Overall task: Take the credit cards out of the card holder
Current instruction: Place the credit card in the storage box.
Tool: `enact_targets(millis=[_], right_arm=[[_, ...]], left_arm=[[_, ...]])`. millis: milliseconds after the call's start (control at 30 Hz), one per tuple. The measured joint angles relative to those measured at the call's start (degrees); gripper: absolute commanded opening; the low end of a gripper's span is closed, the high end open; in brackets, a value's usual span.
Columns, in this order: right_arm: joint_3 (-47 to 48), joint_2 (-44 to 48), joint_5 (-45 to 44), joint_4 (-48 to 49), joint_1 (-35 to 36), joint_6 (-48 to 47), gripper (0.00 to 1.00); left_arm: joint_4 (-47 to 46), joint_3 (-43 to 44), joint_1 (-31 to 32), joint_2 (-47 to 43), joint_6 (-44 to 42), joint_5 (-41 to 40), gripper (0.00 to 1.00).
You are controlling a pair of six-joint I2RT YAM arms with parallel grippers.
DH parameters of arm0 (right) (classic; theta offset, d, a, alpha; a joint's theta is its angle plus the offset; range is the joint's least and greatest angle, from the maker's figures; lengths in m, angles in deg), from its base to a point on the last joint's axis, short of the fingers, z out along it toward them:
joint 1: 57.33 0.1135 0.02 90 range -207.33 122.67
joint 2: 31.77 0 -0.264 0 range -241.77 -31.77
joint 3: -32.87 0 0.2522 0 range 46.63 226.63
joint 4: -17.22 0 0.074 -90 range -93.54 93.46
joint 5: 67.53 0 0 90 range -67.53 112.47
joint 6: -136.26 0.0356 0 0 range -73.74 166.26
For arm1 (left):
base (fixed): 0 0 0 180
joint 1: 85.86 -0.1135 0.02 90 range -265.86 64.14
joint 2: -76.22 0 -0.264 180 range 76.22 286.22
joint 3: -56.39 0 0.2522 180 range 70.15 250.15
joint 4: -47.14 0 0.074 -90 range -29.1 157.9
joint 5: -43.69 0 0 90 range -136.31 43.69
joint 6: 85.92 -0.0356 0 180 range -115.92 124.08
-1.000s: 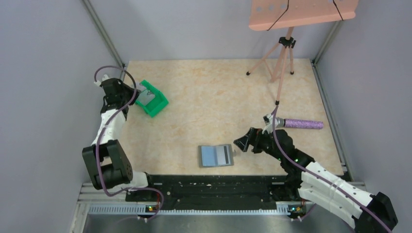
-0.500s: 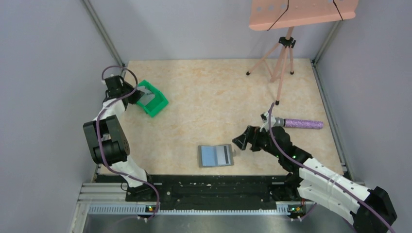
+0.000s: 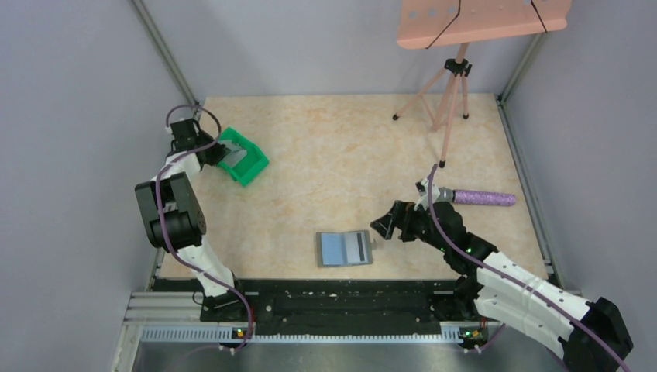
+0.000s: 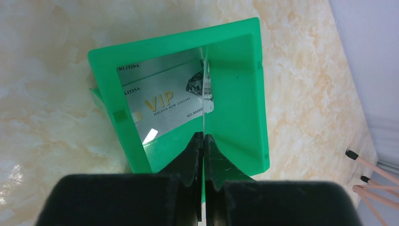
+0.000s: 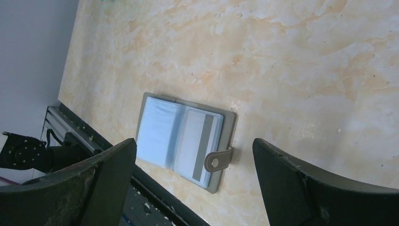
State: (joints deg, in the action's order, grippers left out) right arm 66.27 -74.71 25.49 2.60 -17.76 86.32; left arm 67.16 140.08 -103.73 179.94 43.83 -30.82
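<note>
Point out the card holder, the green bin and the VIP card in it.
card holder (image 5: 162,134): right wrist view, left clear sleeve.
green bin (image 4: 235,103): left wrist view, right side.
VIP card (image 4: 160,106): left wrist view, printed face.

Left end effector (image 4: 203,137) pinching card (image 4: 205,80); right end effector (image 5: 194,143) wide open.

A silver card (image 4: 164,101) lying in the green bin (image 4: 237,94) is showing "VIP" in gold, "MAISON NEW CENTURY" in finer print below, "NO" with partly hidden digits, and "…LITINA" twice near its left edge.
</note>
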Motion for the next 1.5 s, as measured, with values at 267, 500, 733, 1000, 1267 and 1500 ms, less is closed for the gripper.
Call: enact_targets(millis=[267,500,733,1000,1267,1500], right_arm=[[0.0,0.0,-0.09,0.0,0.0,0.2,0.93],[0.02,0.0,-0.15,0.0,0.0,0.22,0.92],[1.14,-0.39,-0.15,0.2,0.0,0.17,0.92],[1.18,-0.74,0.07,0.39,0.0,0.15,0.92],[1.18,-0.7,0.04,0.37,0.0,-0.35,0.92],[1.25,-0.7,0.17,0.24,0.0,-0.92,0.91]], left_arm=[[1.99,1.62,0.0,1.2,-1.18,-1.11,0.08],[3.17,2.4,0.0,1.36,-1.95,-1.9,0.2],[4.83,3.54,0.0,1.36,-2.27,-1.9,0.24],[7.17,4.9,0.0,1.36,-3.08,-2.36,0.26],[9.29,8.72,0.02,1.36,-5.49,-4.09,0.33],[13.88,9.66,1.16,1.36,-8.02,-7.76,0.33]])
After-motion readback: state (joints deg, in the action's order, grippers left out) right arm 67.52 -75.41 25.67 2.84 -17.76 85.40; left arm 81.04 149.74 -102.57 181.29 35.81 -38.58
